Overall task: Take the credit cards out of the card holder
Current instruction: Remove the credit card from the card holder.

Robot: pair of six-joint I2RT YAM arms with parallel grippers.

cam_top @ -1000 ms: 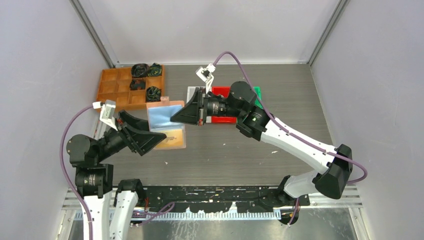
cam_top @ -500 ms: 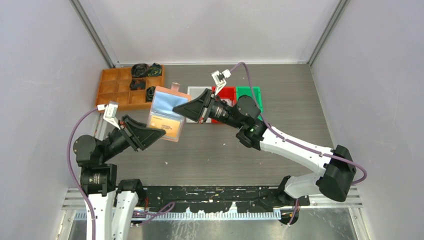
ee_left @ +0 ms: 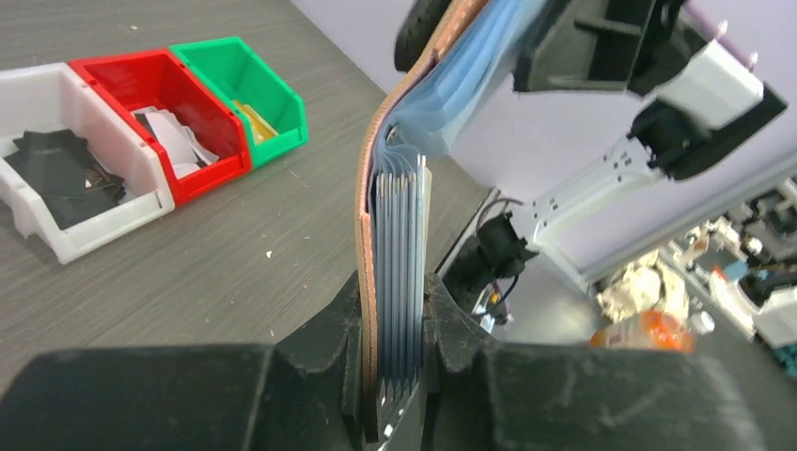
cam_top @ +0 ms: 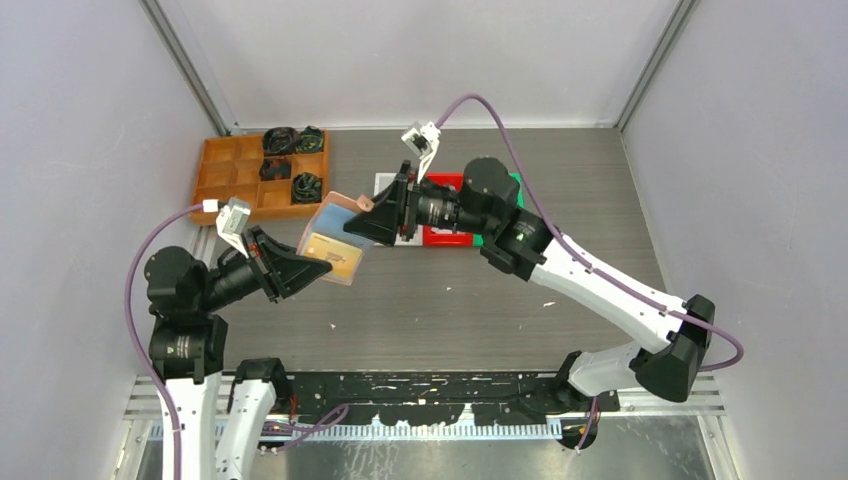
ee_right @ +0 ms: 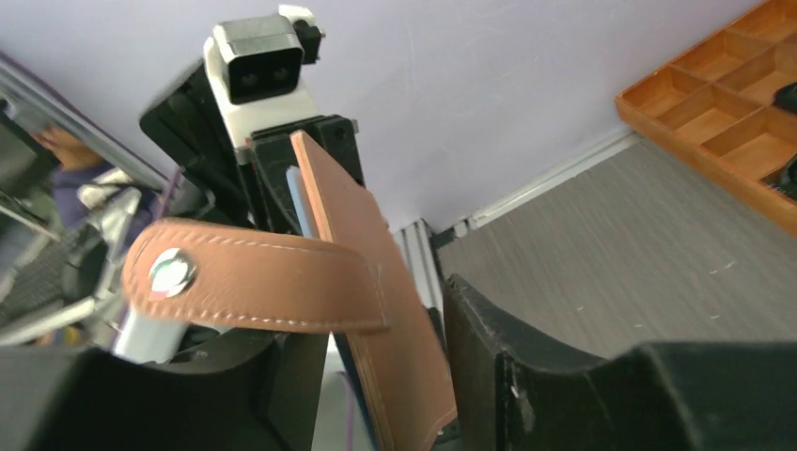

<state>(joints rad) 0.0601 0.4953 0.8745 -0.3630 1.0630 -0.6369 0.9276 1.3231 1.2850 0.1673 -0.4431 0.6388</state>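
L tool (ee_left: 397,319) is clamped tight on the bottom edge of the holder (cam_top: 333,247), jaws squeezing cover and sleeves (ee_left: 402,235) together, no gap on either side. Holder's up off the desk (cam_top: 450,310), held roughly flat betw. the two arms, spine in L's grip, open end pointing at the R arm. From L's wrist cam you see the brown cover on the left and a fan of clear blue sleeves beside it, packed close. Overhead, an orange card (cam_top: 336,258) shows thru the front pocket, so it's in there, not out.

R tool (ee_right: 381,362) sits at the holder's top corner. Jaws are apart w/ the brown cover running down betw. them; can't tell if it's actually pinching or just straddling. The strap (ee_right: 273,282) hangs across in front of R's cam, curled over, snap (ee_right: 171,272) undone and facing us.

Further out: three bins in a row behind the R arm, white (ee_left: 56,202), red (ee_left: 188,117), green (ee_left: 254,94), w/ dark bits in the white one and paper in the red. Wooden tray (cam_top: 215,172) at the far left corner, black items in a few of its compartments.
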